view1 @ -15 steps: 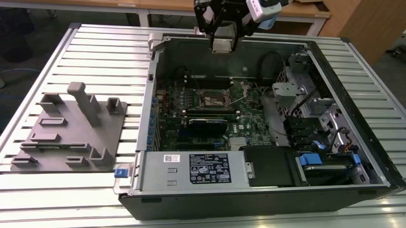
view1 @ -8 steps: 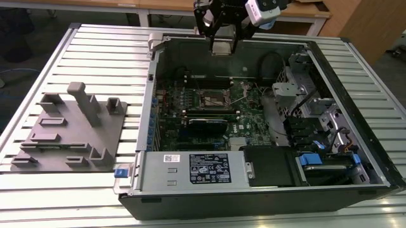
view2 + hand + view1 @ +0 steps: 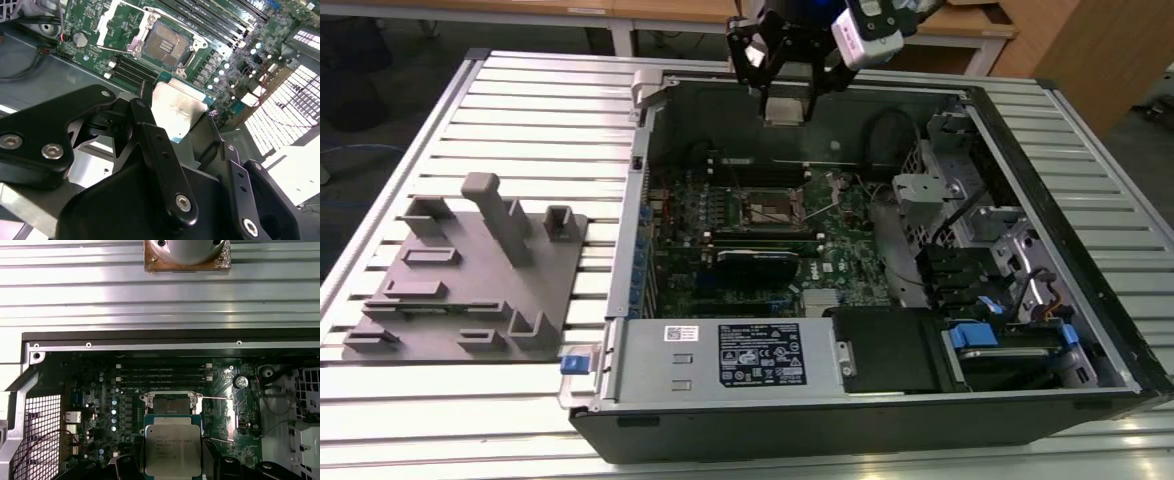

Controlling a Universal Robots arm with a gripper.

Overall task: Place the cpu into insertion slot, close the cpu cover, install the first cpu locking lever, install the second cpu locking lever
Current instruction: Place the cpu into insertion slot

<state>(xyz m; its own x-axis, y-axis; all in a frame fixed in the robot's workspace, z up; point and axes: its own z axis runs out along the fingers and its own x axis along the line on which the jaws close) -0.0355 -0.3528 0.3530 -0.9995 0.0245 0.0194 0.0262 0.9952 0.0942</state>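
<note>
My gripper (image 3: 785, 100) hangs above the far end of the open computer case (image 3: 634, 200), shut on the cpu (image 3: 785, 110), a flat square chip with a silver-grey top. In both wrist views the cpu (image 3: 180, 110) (image 3: 172, 450) sits between the black fingers (image 3: 150, 130), held above the green board and a little short of the insertion slot (image 3: 167, 45) (image 3: 170, 404). The insertion slot (image 3: 770, 208) lies open with its dark middle bare. The cpu cover (image 3: 114, 22) stands swung up beside it. Thin wire levers (image 3: 216, 398) stick out to the side.
Long black memory slots (image 3: 162, 375) flank the socket. A power supply (image 3: 720, 355), cables and drive bays (image 3: 987, 260) crowd the near and right parts of the case. A grey fixture plate (image 3: 467, 270) stands on the slatted table at the exterior view's left.
</note>
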